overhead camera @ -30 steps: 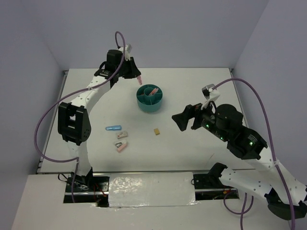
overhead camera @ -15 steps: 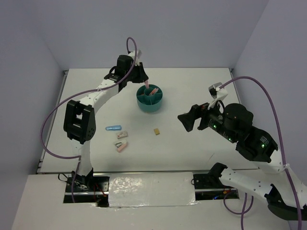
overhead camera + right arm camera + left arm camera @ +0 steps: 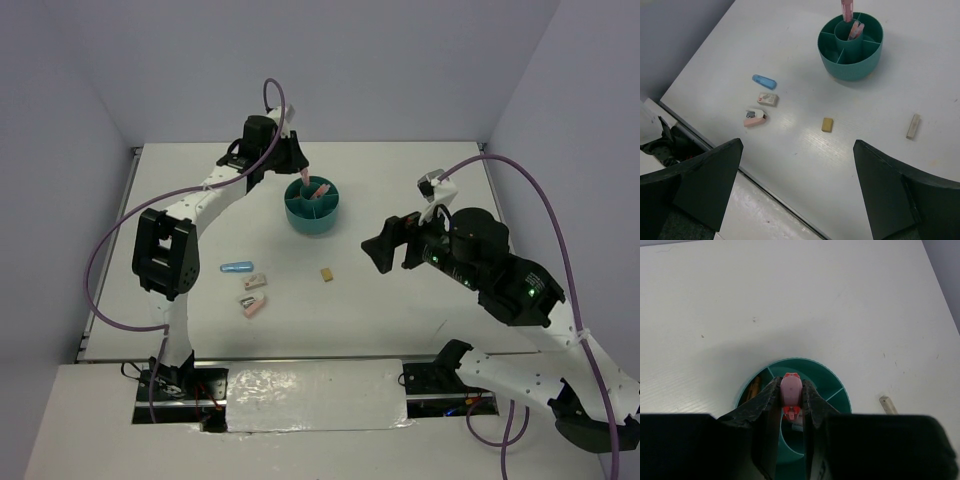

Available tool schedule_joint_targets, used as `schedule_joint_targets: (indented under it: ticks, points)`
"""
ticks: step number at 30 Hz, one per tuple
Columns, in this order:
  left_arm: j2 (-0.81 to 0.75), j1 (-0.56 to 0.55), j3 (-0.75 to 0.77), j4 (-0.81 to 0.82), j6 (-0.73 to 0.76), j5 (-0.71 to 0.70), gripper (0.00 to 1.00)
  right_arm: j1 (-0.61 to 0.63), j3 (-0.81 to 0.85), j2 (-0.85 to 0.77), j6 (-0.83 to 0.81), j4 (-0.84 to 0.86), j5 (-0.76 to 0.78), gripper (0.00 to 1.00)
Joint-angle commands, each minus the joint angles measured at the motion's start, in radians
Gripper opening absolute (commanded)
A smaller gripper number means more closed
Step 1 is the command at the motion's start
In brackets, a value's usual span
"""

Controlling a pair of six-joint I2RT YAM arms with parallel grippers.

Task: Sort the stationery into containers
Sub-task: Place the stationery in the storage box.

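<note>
The left tool (image 3: 791, 401) grips a pink pen (image 3: 790, 389) upright over the centre of the teal tub (image 3: 826, 374), far on the bench (image 3: 430, 180). Release only once centred, so it drops inside. The right tool (image 3: 388, 250) hangs spread wide.

Pink pen (image 3: 790, 390) upright over centre of teal divided tub (image 3: 850, 67)

white surface (image 3: 180, 200) carries the teal tub (image 3: 311, 222) toward the far middle. nearer my bases, left of it, i see a tight group: light-blue capsule (image 3: 236, 267), grey-white block (image 3: 256, 282), pink-white block (image 3: 250, 305). tan block (image 3: 327, 273) lies apart. pale stick (image 3: 913, 126) lies alone beyond that.
</note>
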Motion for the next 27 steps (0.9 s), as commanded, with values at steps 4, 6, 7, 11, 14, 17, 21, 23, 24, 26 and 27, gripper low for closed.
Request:
schedule_joint_targets:
  ticks: [4, 6, 7, 11, 14, 17, 21, 23, 24, 26, 27]
  points:
    - [-0.020, 0.023, 0.057, 0.020, 0.071, 0.004, 0.20, -0.005, 0.007, 0.006, -0.013, 0.053, -0.025, 1.00]
    - [-0.009, 0.028, 0.072, -0.003, 0.086, 0.017, 0.19, -0.006, 0.011, 0.015, -0.016, 0.050, -0.028, 1.00]
    - [-0.008, 0.031, 0.074, -0.009, 0.093, 0.023, 0.18, -0.005, 0.013, 0.019, -0.018, 0.050, -0.028, 1.00]
    - [-0.043, 0.045, 0.024, 0.042, 0.076, 0.058, 0.21, -0.006, 0.014, 0.038, -0.018, 0.053, -0.028, 1.00]
    - [-0.046, 0.049, 0.019, 0.044, 0.087, 0.055, 0.23, -0.005, 0.016, 0.049, -0.016, 0.066, -0.034, 1.00]
    - [-0.020, 0.051, 0.028, 0.023, 0.103, 0.066, 0.24, -0.005, 0.024, 0.061, -0.018, 0.070, -0.034, 1.00]
    - [-0.012, 0.051, -0.004, 0.044, 0.107, 0.075, 0.27, -0.003, 0.037, 0.079, -0.022, 0.067, -0.030, 1.00]
    - [-0.009, 0.051, -0.012, 0.050, 0.102, 0.079, 0.29, -0.005, 0.040, 0.084, -0.024, 0.067, -0.031, 1.00]
    - [-0.008, 0.051, -0.013, 0.053, 0.100, 0.081, 0.30, -0.005, 0.042, 0.087, -0.022, 0.069, -0.031, 1.00]
    - [-0.008, 0.051, -0.024, 0.056, 0.096, 0.087, 0.35, -0.005, 0.044, 0.093, -0.022, 0.073, -0.031, 1.00]
    - [-0.009, 0.052, -0.032, 0.066, 0.094, 0.089, 0.39, -0.005, 0.044, 0.095, -0.022, 0.075, -0.031, 1.00]
